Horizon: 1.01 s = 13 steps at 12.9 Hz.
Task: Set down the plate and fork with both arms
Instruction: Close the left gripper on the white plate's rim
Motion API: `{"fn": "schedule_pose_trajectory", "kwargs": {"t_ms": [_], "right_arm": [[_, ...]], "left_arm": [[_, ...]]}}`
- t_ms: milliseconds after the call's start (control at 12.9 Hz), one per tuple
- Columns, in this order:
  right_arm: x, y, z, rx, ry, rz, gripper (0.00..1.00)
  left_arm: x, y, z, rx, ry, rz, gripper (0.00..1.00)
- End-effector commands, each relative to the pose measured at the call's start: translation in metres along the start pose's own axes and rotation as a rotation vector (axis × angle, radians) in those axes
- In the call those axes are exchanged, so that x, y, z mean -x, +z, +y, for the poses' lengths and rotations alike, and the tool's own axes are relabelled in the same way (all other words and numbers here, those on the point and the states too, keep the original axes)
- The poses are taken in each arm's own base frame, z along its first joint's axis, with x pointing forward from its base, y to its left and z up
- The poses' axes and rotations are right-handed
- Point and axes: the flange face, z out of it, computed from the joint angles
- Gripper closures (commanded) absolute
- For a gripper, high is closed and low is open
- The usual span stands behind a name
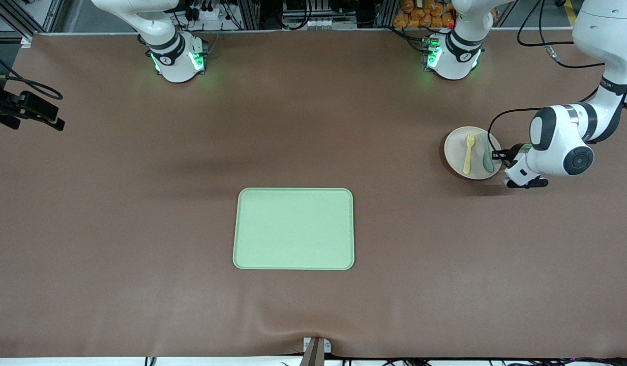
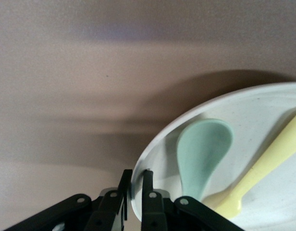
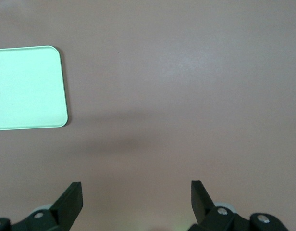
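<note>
The off-white plate (image 1: pixel 458 148) is at the left arm's end of the table. The pale-yellow fork (image 1: pixel 468 153) lies on it beside a grey-green spoon (image 1: pixel 486 159). My left gripper (image 1: pixel 498 156) is at the plate's rim on the side toward the left arm's end. In the left wrist view its fingers (image 2: pixel 136 174) are shut on the rim of the plate (image 2: pixel 256 107), with the spoon (image 2: pixel 203 149) and the fork (image 2: pixel 275 156) close by. I cannot tell whether the plate is lifted. My right gripper (image 3: pixel 136 188) is open and empty over bare table; it is at the left edge of the front view.
The light-green rectangular tray (image 1: pixel 293 229) lies at the table's middle, nearer to the front camera than the plate, with nothing on it. Two corners of the tray (image 3: pixel 28 86) show in the right wrist view. Brown mat covers the table.
</note>
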Motion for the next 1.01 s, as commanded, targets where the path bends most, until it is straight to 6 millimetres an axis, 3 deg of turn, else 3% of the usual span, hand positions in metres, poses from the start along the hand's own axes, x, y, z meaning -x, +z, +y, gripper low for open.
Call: {"fn": "schedule_pose_trajectory", "kwargs": {"t_ms": [0,311,778,933], "right_arm": [[0.002,0.000,0.002,-0.015,-0.006,-0.004,0.00],[0.002,0.000,0.002,-0.015,-0.006,-0.004,0.00],[0.002,0.000,0.003,-0.015,-0.004,-0.004,0.00],[0.002,0.000,0.003,-0.015,-0.004,-0.004,0.00]], "left_arm": [[-0.008,-0.012,-0.002,-0.024,0.006,0.034,1.00],[-0.017,-0.062,0.009,-0.029,0.007,0.073,1.00],[-0.034,-0.137,0.034,0.105,-0.023,0.135,1.00],[-0.042,-0.159,0.054,0.117,0.022,0.176,1.00]]}}
